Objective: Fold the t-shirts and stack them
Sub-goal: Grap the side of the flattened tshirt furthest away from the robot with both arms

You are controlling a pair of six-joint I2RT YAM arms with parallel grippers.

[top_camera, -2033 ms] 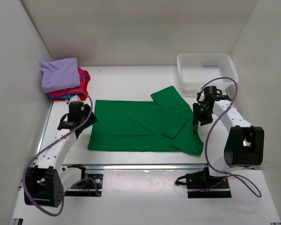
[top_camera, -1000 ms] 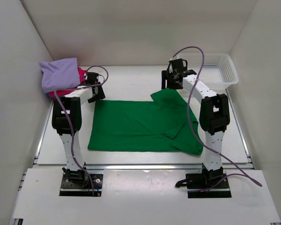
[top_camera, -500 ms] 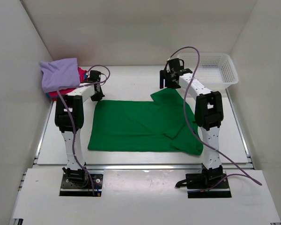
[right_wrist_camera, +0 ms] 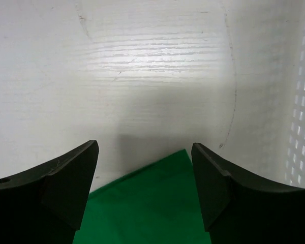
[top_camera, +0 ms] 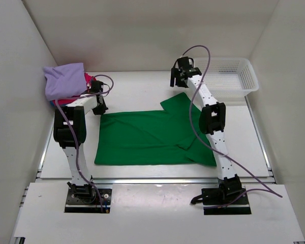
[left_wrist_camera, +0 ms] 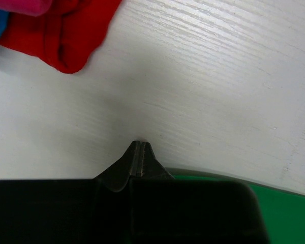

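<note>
Two claws hung at the far edge of the green t-shirt (top_camera: pixel 152 137), which lay spread flat on the tabletop (top_camera: pixel 137 89), close to the folded stack (top_camera: pixel 66 84). With tips pressed together at the cloth's corner, the left claw (left_wrist_camera: pixel 141 152) pinched the fabric and would need to stay shut. Spread wide, the right claw (right_wrist_camera: pixel 143 147) straddled a sleeve corner. Both should probably bite the hem evenly, then fold nearward.

I count one green t-shirt (top_camera: pixel 152 137) spread flat, one folded stack (top_camera: pixel 66 84) at upper left showing four colours, one basket (top_camera: pixel 239 76), and two arms: left arm (top_camera: pixel 71 127), right arm (top_camera: pixel 213 119).
</note>
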